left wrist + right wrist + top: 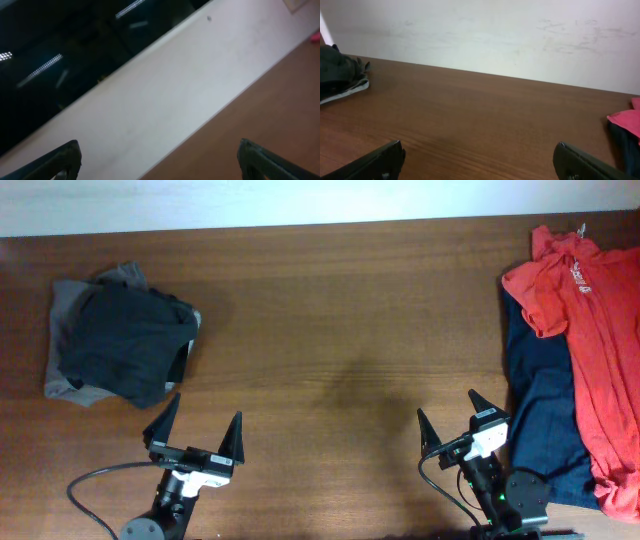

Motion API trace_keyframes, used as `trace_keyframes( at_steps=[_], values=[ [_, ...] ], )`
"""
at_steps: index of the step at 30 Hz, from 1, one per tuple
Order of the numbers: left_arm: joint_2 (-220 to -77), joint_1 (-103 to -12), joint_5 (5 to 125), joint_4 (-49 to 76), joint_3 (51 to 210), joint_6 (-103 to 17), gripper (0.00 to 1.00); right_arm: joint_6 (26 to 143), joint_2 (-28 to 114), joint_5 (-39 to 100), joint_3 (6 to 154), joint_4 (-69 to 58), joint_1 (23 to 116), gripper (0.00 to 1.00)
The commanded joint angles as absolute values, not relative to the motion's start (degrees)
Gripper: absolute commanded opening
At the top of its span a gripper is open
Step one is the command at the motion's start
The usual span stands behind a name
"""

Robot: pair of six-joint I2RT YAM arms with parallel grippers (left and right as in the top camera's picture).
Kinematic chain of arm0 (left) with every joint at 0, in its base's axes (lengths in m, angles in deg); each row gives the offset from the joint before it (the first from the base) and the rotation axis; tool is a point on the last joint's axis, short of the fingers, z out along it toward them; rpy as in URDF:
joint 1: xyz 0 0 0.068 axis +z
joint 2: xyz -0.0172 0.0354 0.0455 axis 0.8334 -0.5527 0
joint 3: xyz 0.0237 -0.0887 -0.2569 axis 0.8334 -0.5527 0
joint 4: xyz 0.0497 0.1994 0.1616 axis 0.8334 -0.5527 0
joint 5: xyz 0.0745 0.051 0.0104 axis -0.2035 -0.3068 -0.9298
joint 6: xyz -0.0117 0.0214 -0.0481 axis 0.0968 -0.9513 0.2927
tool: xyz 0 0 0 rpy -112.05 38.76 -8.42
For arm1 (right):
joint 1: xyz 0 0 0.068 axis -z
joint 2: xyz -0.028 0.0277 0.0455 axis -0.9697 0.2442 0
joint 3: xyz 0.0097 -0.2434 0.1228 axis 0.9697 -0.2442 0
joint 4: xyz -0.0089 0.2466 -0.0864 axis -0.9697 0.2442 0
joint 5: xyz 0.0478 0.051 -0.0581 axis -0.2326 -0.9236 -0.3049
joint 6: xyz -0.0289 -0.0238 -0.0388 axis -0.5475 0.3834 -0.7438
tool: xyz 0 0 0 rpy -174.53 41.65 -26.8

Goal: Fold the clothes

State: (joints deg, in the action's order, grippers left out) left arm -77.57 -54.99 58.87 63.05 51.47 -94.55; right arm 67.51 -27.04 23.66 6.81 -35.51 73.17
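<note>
Wooden table (330,310), both arms at the near edge. Left gripper (207,410): fingers (60,160) spread wide, gripping no cloth. The dark pile (120,340), black cloth over grey, lies just beyond the outer fingertip toward the far left corner. Right gripper (446,404): fingers (380,162) equally wide apart, bare wood between them. The red shirt (590,330) is sprawled unfolded along the right edge, overlapping a navy garment (545,420) that lies just beside the right gripper's outer finger. In the right wrist view the dark pile is far left and red cloth at the right margin, both well outside the tips. The left wrist view is tilted, showing pale wall (165,95) and wood.
</note>
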Motion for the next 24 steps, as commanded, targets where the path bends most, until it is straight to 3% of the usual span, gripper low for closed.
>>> trace_keyframes(
  at_steps=[1,11,24],
  values=[
    [-76.93,-55.19,57.43,58.88,51.08,-94.61,0.99,67.94,-27.52,23.93,6.39,-35.35,73.28,0.99],
    [-76.95,-56.31,57.49,44.80,51.10,-94.61,0.99,67.94,-27.52,23.93,6.39,-35.35,73.28,0.99],
    [-77.02,-56.31,57.65,44.60,51.12,-94.59,0.99,67.94,-27.52,23.93,6.39,-35.35,73.28,0.98]
  ],
)
